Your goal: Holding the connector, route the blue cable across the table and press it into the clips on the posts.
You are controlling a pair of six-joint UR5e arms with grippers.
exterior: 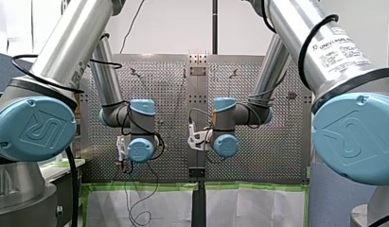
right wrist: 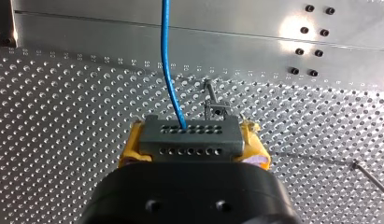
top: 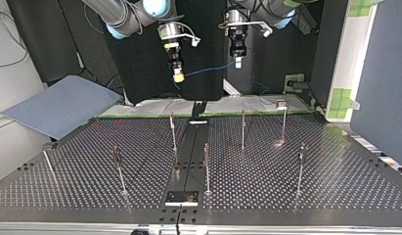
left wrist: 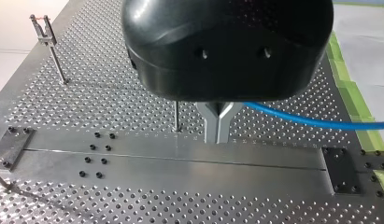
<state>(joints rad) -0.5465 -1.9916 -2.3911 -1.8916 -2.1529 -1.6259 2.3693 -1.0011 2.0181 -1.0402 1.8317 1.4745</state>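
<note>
Upper middle of the top view: my right gripper (top: 178, 75), yellow pads clamped on the dark grey rectangular connector (right wrist: 189, 136). The thin blue cable (top: 208, 70) spans rightward (above the perforated metal table (top: 316, 196)) to my left gripper (top: 237, 62), its metal fingers pinched shut on it.

Bright even light, glare on table (right wrist: 292, 25)
</note>
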